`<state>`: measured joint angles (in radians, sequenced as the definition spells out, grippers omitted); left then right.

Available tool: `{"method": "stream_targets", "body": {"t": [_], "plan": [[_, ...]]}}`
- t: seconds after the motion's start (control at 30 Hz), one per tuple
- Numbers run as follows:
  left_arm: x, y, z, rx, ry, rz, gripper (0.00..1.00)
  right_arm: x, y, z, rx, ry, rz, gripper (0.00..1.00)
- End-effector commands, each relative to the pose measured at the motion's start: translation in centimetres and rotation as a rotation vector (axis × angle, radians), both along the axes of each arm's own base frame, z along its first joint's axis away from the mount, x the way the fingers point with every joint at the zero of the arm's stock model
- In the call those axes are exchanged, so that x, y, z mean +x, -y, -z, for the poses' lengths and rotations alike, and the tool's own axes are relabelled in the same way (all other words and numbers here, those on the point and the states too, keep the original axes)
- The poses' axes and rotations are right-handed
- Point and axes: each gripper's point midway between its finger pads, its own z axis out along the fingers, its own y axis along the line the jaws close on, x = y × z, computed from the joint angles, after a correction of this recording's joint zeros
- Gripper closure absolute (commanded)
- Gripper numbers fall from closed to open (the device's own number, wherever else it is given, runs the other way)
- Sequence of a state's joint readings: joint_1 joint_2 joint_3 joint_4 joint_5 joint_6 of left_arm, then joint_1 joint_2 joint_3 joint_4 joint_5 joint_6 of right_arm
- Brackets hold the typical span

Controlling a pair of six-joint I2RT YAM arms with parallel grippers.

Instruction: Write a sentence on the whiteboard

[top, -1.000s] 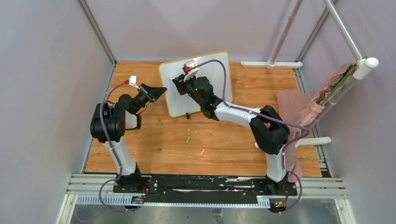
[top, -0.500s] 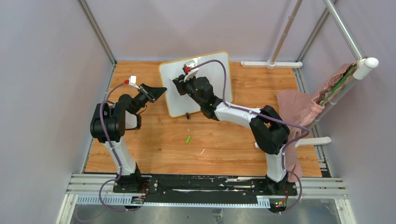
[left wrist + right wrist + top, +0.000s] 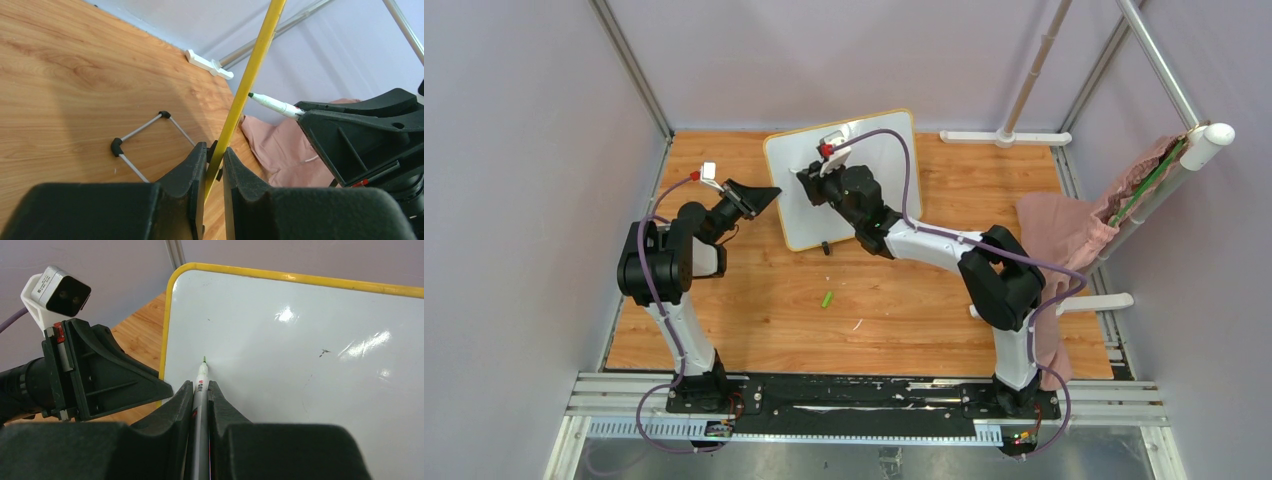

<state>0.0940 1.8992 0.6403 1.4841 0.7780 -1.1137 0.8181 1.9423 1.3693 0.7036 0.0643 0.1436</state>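
whiteboard, glossy white with rounded corners and a yellow rim (image 3: pixel 879 165): stands tilted at far centre of wooden table (image 3: pixel 904 300) | left gripper (image 3: pixel 215 152): pinched on its yellow edge | right gripper (image 3: pixel 201 390): clamped on white green-tipped marker (image 3: pixel 202 374), tip looks to touch board face near left rim | barrel print red, unreadable | marks on face: green speck (image 3: pixel 209 319), dark scuff (image 3: pixel 325 352)

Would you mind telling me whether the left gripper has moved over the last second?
No. The left gripper stays clamped on the whiteboard's left rim, at the same spot over the table's far half.
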Motion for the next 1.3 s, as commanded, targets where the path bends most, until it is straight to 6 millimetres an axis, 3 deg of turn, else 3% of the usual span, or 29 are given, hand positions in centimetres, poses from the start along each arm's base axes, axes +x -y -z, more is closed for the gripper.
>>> {"method": "stream_targets", "body": {"t": [0.0, 0.43, 0.73, 1.27], "plan": [[-0.2, 0.1, -2.1, 0.005, 0.086, -0.002, 1.0, 0.5, 1.1, 0.7, 0.002, -0.015, 0.034, 1.0], [-0.3, 0.1, -2.4, 0.007, 0.094, -0.004, 1.0, -0.1, 2.3, 1.4, -0.007, -0.022, 0.053, 1.0], [-0.4, 0.1, -2.5, 0.01, 0.099, -0.005, 1.0, -0.3, 2.2, -2.4, 0.071, 0.03, 0.033, 1.0], [-0.3, 0.1, -2.4, 0.01, 0.099, -0.005, 1.0, 1.0, 2.7, -3.3, 0.111, 0.052, 0.047, 1.0]]}}
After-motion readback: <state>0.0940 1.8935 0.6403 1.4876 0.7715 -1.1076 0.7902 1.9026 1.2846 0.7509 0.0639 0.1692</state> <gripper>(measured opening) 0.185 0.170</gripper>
